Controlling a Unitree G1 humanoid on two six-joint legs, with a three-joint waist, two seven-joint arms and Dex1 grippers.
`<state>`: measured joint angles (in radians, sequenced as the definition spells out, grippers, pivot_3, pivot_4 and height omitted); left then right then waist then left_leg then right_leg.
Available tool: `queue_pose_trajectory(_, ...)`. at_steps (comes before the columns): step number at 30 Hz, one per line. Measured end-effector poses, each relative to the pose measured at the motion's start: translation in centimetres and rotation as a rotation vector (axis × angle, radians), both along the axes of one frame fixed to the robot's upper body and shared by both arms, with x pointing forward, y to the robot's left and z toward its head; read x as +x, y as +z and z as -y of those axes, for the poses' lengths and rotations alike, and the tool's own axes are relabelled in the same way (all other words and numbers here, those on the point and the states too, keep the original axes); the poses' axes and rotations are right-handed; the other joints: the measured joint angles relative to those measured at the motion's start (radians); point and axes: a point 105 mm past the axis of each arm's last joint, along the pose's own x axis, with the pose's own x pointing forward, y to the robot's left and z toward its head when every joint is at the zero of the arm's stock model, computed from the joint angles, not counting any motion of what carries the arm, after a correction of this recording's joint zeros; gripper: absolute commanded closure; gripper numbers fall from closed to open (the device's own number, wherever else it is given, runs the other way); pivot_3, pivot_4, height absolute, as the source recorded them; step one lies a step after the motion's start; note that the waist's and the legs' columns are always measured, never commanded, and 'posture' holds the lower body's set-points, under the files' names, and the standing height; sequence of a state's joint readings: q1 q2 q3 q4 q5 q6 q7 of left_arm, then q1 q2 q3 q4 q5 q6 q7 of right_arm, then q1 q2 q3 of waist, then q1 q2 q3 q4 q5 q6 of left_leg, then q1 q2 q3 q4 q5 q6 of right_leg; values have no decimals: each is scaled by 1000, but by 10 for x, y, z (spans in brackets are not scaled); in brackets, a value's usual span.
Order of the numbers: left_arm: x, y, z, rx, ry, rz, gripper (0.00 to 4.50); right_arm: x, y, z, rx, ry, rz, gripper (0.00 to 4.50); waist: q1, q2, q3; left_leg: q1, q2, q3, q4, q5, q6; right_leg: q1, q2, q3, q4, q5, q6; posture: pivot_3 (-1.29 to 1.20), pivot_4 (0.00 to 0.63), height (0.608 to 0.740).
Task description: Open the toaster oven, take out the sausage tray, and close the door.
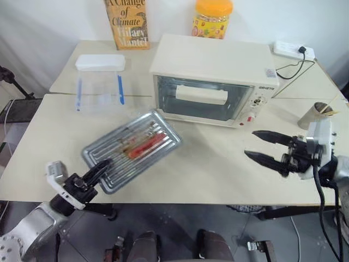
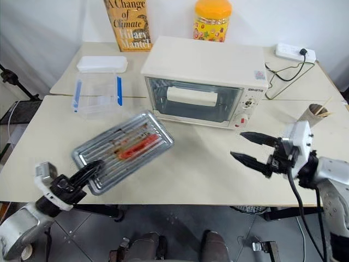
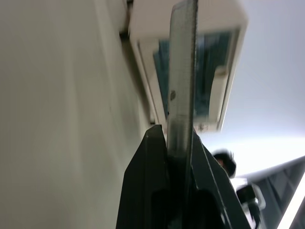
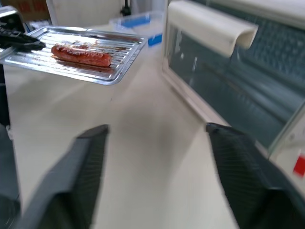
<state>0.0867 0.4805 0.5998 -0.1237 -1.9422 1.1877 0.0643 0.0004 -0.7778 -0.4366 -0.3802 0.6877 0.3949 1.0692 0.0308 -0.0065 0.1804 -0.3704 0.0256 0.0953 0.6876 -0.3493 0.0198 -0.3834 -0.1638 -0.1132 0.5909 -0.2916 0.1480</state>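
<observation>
Metal, glass, plastic on matt worktop [image 1: 218, 169]

Ridged, shiny silvery metal sausage tray [image 1: 131, 148]; smooth cream-painted toaster oven [image 1: 214, 79] with glossy glass door [image 1: 203, 98]; clear plastic box [image 1: 99, 82]; matt black claw fingers [image 1: 268, 160].

I see the cream-white toaster oven [image 1: 214, 79] standing on the table with its glass door [image 1: 203, 98] shut, bar handle across the front. The silvery ridged sausage tray [image 1: 132, 148] is out in front of it, lying askew, a red-orange sausage [image 1: 146, 146] on it.

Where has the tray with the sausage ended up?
The sausage tray is outside the toaster oven, over the table in front and to its left, its near corner pinched by the left gripper.
</observation>
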Motion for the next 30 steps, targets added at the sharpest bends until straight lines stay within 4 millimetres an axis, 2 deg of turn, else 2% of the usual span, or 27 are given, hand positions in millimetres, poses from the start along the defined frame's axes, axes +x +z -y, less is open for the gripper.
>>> queue_pose_trajectory(1,4,0,3,1,-33,-9,4500,-4,-2,3,-5,-16,-7,48,0,0,0,0,-1,0,0,0,0,0,0,0,0,0,0,0,150,740)
queue_pose_trajectory(6,26,2,29,7,-231,-41,4500,-25,-3,18,-42,-111,-7,48,-4,0,0,0,-4,0,0,0,0,0,0,1,0,0,0,0,150,740)
queue_pose_trajectory(9,39,7,53,10,-362,-51,4500,-41,-9,25,-61,-169,-34,48,-3,0,0,0,-4,1,-2,0,0,-1,0,1,0,0,0,0,150,740)
queue_pose_trajectory(17,61,6,107,88,-593,-115,4500,-72,-14,29,-83,-264,-67,48,1,0,0,1,-6,1,-2,1,0,0,-1,3,0,1,2,0,150,740)
queue_pose_trajectory(23,80,-9,147,201,-638,-153,4500,-92,-18,25,-78,-311,-102,48,6,0,0,1,-7,1,-4,1,0,0,-1,2,-2,1,2,0,150,740)
queue_pose_trajectory(30,91,-13,167,289,-634,-115,4500,-100,-17,22,-80,-343,-106,48,26,1,-1,2,-8,1,-4,2,0,1,-2,3,-2,1,3,0,150,740)
